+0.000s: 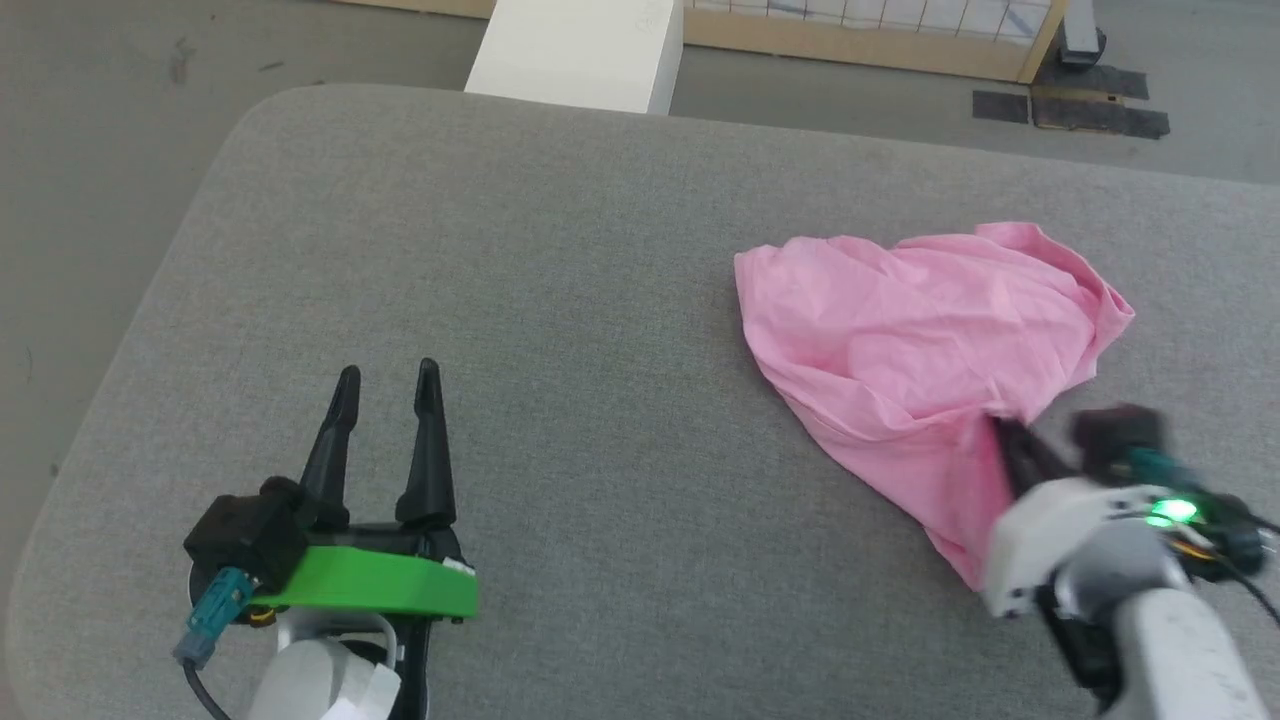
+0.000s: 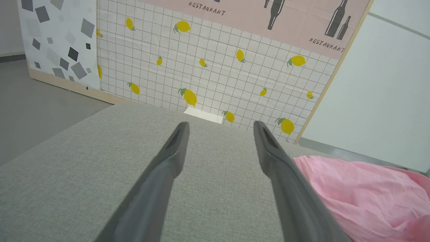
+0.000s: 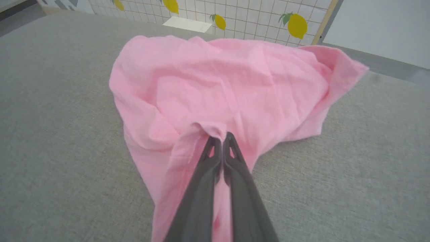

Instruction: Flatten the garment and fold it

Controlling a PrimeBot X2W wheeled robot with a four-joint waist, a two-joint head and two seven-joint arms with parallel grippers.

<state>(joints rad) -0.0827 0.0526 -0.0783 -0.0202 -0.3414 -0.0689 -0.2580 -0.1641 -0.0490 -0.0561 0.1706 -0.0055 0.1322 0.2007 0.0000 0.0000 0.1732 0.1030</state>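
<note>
Grey fabric-topped bench (image 1: 500, 250) here, and beyond it a tiled screen (image 2: 215, 77) dotted with lemons. Its pink band reads "RESTAURANT" twice, beside dark bottle silhouettes. The garment (image 1: 900, 330), plain pink and crumpled, lies in a heap on the right half of the bench, one corner flaring out toward the right. The right gripper (image 3: 222, 139) is clenched on it, both fingers pressed together and pinching a raised fold at the heap's near edge, with cloth trailing down beneath them. Over on the left, the left gripper (image 1: 388, 370) is released, fingers spread wide above bare bench, well apart from the cloth. A white block (image 1: 580, 50) stands just past the bench's far edge.
</note>
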